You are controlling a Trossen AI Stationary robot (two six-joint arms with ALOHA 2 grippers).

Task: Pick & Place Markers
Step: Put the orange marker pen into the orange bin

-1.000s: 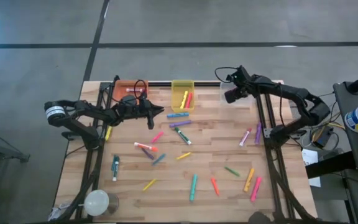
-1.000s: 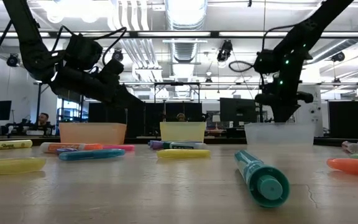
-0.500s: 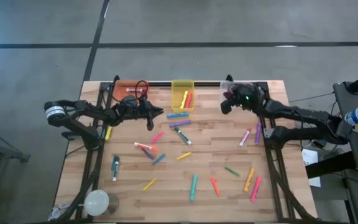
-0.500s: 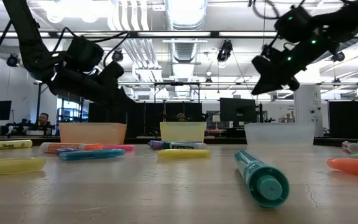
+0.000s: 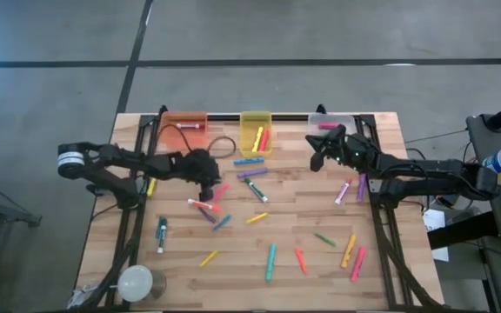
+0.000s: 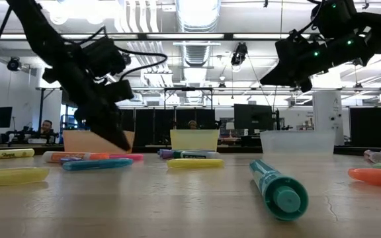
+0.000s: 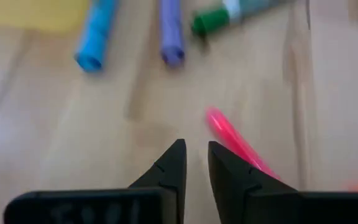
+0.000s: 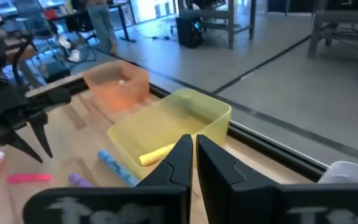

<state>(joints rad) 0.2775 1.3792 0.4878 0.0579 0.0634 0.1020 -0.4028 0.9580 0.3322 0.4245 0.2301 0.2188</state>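
Left hand (image 7: 195,163) slightly parted above pink capped marker (image 7: 238,145), empty, right hand (image 8: 193,155) pressed together, empty, raised above wooden counter (image 5: 303,217), yellow translucent bin (image 5: 256,124) holding yellow and pink markers (image 5: 260,139).

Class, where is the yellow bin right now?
In the high view, the yellow bin sits mid back edge of the table, between the orange bin and clear bin.

Left gripper (image 5: 209,189) moved from beside orange bin (image 5: 183,123) down over pink marker (image 5: 219,190). Right gripper (image 5: 317,162) left clear bin (image 5: 336,123), jaws now closed; pink marker (image 5: 328,125) now in bin.
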